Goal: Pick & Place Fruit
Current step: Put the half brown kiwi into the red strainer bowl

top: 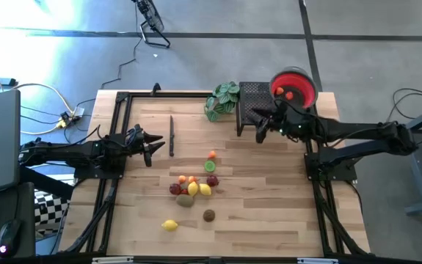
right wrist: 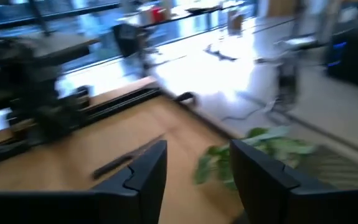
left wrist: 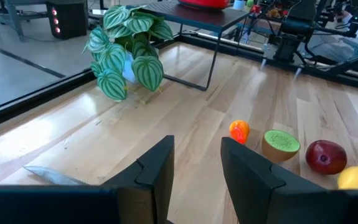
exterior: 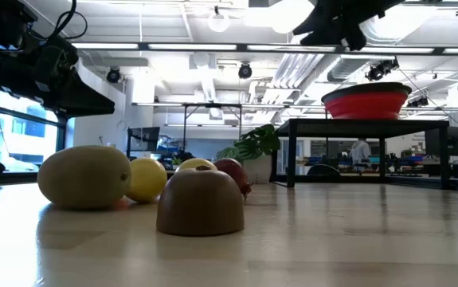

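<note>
most of the fruit [top: 194, 188] sits loose on the wooden table [top: 269, 213], clustered near its middle: orange, red, yellow, green and brown pieces close together, with a yellow one [top: 169, 225] and a brown one [top: 208, 215] lying a little apart toward the near edge. a couple of small orange pieces [top: 287, 93] already rest in the red bowl [top: 302, 79], which stands up on a dark raised stand [top: 253, 94] at the far right corner, so the bowl reads as the drop point and the job as barely begun. the right gripper [top: 263, 126] hangs above the table just in front of that stand, beside the green leafy plant [top: 222, 101]; in its wrist view the two dark fingers [right wrist: 146, 174] stand apart with only the table and plant showing between them, so it carries nothing, and my judgement is that it sits there because it works the bowl end of the run. the left gripper [top: 152, 144] waits over the left side of the table, near a dark knife [top: 172, 135] lying flat, its nose turned toward the fruit; its fingers [left wrist: 157, 171] show a narrow empty gap, holding nothing. from its wrist a small orange piece [left wrist: 239, 130], a cut kiwi half [left wrist: 280, 144] and a red fruit [left wrist: 325, 156] lie ahead in a row, well apart from the fingers. the next pick likely calls for a reach down into the cluster, where tight neighbours could be nudged and roll.
</note>
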Robot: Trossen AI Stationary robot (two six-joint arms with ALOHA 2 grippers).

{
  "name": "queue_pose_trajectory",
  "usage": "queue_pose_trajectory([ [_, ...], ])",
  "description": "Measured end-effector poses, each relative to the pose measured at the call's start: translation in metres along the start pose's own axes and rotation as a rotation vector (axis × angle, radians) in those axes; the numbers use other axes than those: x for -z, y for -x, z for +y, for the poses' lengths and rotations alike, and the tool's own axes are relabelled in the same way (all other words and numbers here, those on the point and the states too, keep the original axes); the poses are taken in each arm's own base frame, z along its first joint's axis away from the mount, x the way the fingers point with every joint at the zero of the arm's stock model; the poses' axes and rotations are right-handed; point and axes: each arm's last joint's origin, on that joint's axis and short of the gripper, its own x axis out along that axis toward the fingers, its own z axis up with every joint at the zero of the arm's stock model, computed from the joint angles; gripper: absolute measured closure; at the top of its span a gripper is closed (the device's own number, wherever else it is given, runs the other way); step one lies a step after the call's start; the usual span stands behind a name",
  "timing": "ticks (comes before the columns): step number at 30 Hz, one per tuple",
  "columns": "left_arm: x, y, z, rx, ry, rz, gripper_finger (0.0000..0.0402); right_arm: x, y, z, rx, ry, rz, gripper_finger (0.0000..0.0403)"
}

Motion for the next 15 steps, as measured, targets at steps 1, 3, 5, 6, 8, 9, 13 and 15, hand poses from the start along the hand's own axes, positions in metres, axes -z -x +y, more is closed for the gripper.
queue_pose_trajectory([
  [1, 0.0, 0.0, 0.0, 0.0, 0.0, 0.0, 0.0274, 0.001, -0.001, 0.003, -0.027, -0.009, 0.008, 0.0242],
  [3, 0.0, 0.0, 0.0, 0.0, 0.001, 0.0, 0.0274, 0.004, -0.004, 0.008, -0.069, -0.023, 0.024, 0.0247],
  [5, 0.0, 0.0, 0.0, 0.0, 0.001, 0.0, 0.0274, 0.007, -0.006, 0.013, -0.102, -0.019, 0.04, 0.0251],
  [6, 0.0, 0.0, 0.0, 0.0, 0.001, 0.0, 0.0274, 0.008, -0.008, 0.015, -0.12, -0.02, 0.04, 0.0253],
  [8, 0.0, 0.0, 0.0, 0.0, 0.001, 0.0, 0.0274, 0.008, -0.011, 0.022, -0.145, -0.026, 0.019, 0.0257],
  [9, 0.0, 0.0, 0.0, -0.004, 0.001, -0.001, 0.0274, 0.008, -0.013, 0.024, -0.155, -0.03, 0.006, 0.0258],
  [13, 0.0, 0.0, 0.0, -0.014, 0.005, -0.003, 0.0274, 0.01, -0.02, 0.033, -0.192, -0.033, -0.023, 0.0265],
  [15, 0.0, 0.0, 0.0, -0.015, 0.005, -0.004, 0.0274, 0.012, -0.022, 0.035, -0.213, -0.031, -0.014, 0.0268],
])
